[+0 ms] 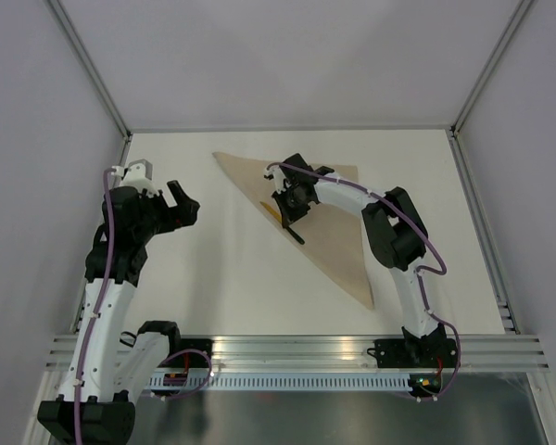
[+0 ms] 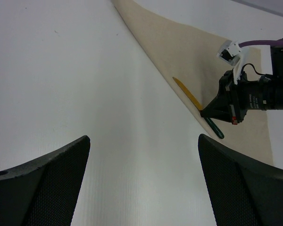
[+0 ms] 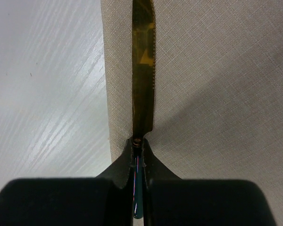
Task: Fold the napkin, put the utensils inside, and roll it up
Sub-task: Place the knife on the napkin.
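Right now the right claw (image 3: pixel 138 143) is pinched tight on the knife (image 3: pixel 143 70), gripping where the black handle meets the yellow-orange blade. Handle tail passes back between the fingers; blade runs straight ahead of the claw. Directly under and ahead of the claw lies the napkin (image 3: pixel 217 94), already folded to a triangle. Blade tracks along its long folded edge, just inside that edge on the claw's left. Bare bench (image 1: pixel 204 269) begins just left of the edge. Cannot tell whether the blade rests on the cloth or hangs just above it. Well off to the right claw's left, over bare bench and apart from the cloth, the left claw (image 1: pixel 181 202) hovers wide open, holding nothing. Judgement: step in hand is setting the knife inside the fold; rolling is not yet begun. To do it well: keep the blade parallel to the edge, shift it slightly further in so the roll catches it, lower until it lies flat, part the fingers slowly, then lift straight up so the cloth is not dragged or creased.
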`<state>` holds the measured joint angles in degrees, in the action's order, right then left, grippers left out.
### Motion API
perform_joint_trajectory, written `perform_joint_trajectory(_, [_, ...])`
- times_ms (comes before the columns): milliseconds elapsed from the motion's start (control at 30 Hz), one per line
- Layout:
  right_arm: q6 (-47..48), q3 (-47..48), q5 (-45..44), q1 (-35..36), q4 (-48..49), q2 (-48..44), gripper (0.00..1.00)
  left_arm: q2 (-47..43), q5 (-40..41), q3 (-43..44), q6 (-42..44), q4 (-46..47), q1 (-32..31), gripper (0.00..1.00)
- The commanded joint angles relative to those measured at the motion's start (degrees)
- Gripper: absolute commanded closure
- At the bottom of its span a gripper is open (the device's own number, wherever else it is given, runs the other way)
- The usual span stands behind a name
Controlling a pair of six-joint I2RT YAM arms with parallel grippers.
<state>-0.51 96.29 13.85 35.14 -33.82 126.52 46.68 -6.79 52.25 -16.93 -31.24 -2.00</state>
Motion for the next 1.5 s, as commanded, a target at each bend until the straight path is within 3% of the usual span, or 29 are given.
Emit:
perform_joint_trajectory(0, [-1.42,2.06,-1.28,0.46,-0.89,3.47,0.99,0.35,-3.67,3.65,-2.93,0.83,-0.11,0.00])
perform_joint_trajectory(67, [-1.59,2.06,-1.19,0.46,-1.16,3.38,0.96,0.17,-4.37,3.83,-3.55,1.44,-0.11,0.00])
perform_joint_trajectory(167, [-1.51,2.06,-1.28,0.46,-1.86,2.77,0.84,0.43,-5.78,3.83,-4.34,2.59,-0.11,0.00])
perform_joint_trajectory(300, [-1.95,3.11,-1.37,0.46,-3.17,0.23,0.57,1.40,-8.32,4.18,-6.09,4.52,-0.11,0.00])
perform_joint_trajectory(400, [-2.12,5.65,-1.54,0.55,-5.45,-1.18,0.47,1.75,-9.56,3.65,-7.41,6.80,-0.11,0.00])
perform_joint_trajectory(633, [-1.95,10.93,-3.56,-0.15,-10.82,-5.57,0.41,0.79,-14.39,0.67,-8.82,15.22,-0.11,0.00])
perform_joint_trajectory(733, [-1.16,11.99,-3.91,-2.95,-13.19,-10.39,0.39,-0.44,-18.86,-3.27,-9.78,21.98,-0.63,0.00])
perform_joint_trajectory(833, [-1.24,11.12,-1.73,-7.34,-13.90,-14.09,0.39,-0.62,-17.92,-5.83,-9.35,26.05,-3.87,0.00])
perform_joint_trajectory(933, [-1.86,7.61,2.84,-16.13,-13.73,-19.72,0.39,0.78,-7.16,-8.12,-5.32,29.83,-14.58,0.01])
perform_joint_trajectory(967, [-1.51,5.51,3.46,-20.15,-13.29,-22.60,0.39,1.48,-4.32,-8.56,-2.00,30.88,-21.66,0.01])
perform_joint_trajectory(1167, [-1.15,-1.97,7.15,-32.29,-11.80,-29.48,0.39,7.98,11.59,-14.08,9.95,40.72,-44.62,0.05])
perform_joint_trajectory(1367, [-2.56,-9.35,11.20,-39.70,-7.93,-31.16,0.39,20.54,23.46,-17.53,23.05,53.20,-62.30,0.04])
perform_joint_trajectory(1467, [-2.39,-10.07,11.20,-40.49,-7.57,-30.02,0.40,27.64,25.59,-17.53,27.98,59.27,-67.50,0.04])
